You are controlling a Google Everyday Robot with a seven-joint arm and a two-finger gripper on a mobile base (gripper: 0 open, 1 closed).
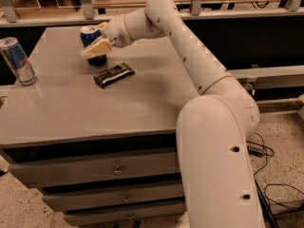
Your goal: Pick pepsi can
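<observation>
Pepsi can (89, 36) stands upright, left of centre on the desk (95, 110), between the fingers (97, 47) of the gripper (93, 40). Risk: off-centre closure could tip it toward the near wrapped bar (114, 74).

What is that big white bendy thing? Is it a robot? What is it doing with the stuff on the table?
Yes, it is a robot. The white thing is its one arm. There are three pictures, looking down at a grey cabinet top. At the arm's far end is its tool, the part for grabbing. The tool is right at a short blue pepsi can, which it is meant to pick up. I cannot tell if the can is gripped yet. Nearby lies a flat dark wrapped bar, and at the left edge stands a taller silver-and-blue can.
</observation>
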